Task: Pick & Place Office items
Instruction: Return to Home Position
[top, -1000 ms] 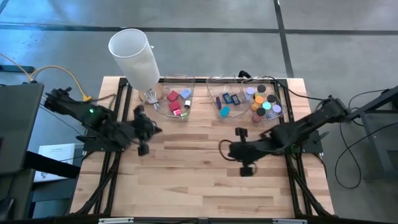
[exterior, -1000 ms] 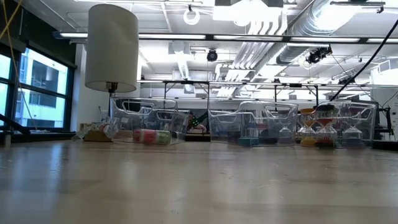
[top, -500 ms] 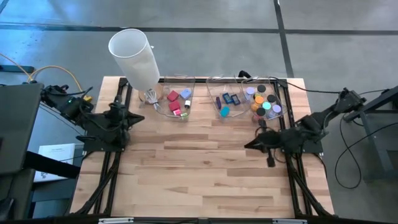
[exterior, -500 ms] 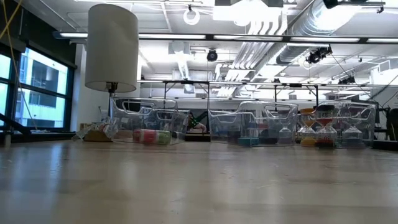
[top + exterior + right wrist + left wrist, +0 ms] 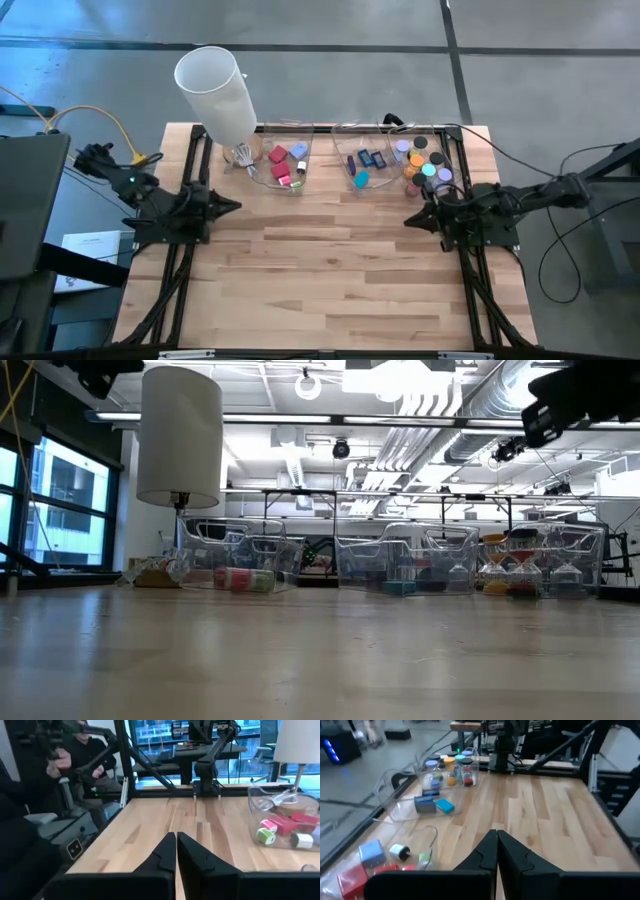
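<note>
The office items lie in three clear bins along the table's far edge. Red, pink and lavender blocks (image 5: 285,163) fill the left bin, dark blue and teal rectangles (image 5: 362,166) the middle one, and sand timers with coloured caps (image 5: 425,163) the right one. My left gripper (image 5: 233,206) is shut and hovers by the table's left edge, holding nothing. My right gripper (image 5: 411,219) is shut by the right edge, near of the timer bin, and holds nothing. The left wrist view shows the blocks (image 5: 357,877), rectangles (image 5: 432,805) and timers (image 5: 451,770) beyond the shut fingers (image 5: 496,839).
A tall white cylinder (image 5: 217,90) stands at the far left corner, beside the block bin (image 5: 240,565). Black frame bars run along both side edges (image 5: 190,250). Bare wood spreads between the arms (image 5: 320,270). People sit beyond the table's near side.
Both arms have drawn back from the table's middle. My right gripper has travelled toward the right edge and a little toward the far edge. My left arm has folded back over the left edge. Nothing in the bins has moved.
</note>
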`<state>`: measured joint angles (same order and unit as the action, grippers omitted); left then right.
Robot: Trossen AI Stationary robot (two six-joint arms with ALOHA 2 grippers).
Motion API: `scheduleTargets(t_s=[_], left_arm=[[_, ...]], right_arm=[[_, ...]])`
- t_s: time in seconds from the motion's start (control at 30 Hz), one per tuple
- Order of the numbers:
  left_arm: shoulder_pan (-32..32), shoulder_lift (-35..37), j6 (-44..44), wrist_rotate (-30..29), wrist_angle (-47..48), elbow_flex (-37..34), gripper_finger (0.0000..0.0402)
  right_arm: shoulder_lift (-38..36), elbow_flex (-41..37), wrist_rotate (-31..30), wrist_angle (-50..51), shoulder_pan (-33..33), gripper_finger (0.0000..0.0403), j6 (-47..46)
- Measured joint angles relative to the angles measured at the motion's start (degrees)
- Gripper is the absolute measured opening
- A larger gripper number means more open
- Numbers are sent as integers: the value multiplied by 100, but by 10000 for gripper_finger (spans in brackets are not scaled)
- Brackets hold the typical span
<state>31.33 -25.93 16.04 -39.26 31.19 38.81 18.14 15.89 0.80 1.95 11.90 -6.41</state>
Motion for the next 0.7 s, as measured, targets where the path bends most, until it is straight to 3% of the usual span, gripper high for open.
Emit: scheduleTargets(t_s=[0.13,0.33,0.53,0.7], left_arm=[[-159,9,-230,0,-505,-396,1],[-267,43,-171,126,-554,-620,1],[-260,203,-20,475,-563,-686,1],[-260,233,73,550,-555,-714,1]], right_arm=[[-326,-505,393,-281,-317,3,-168],[-399,-1043,442,-721,-522,3,-254],[-399,-1516,972,-1197,-533,3,-251],[-399,-1535,582,-1053,-533,2,-265]])
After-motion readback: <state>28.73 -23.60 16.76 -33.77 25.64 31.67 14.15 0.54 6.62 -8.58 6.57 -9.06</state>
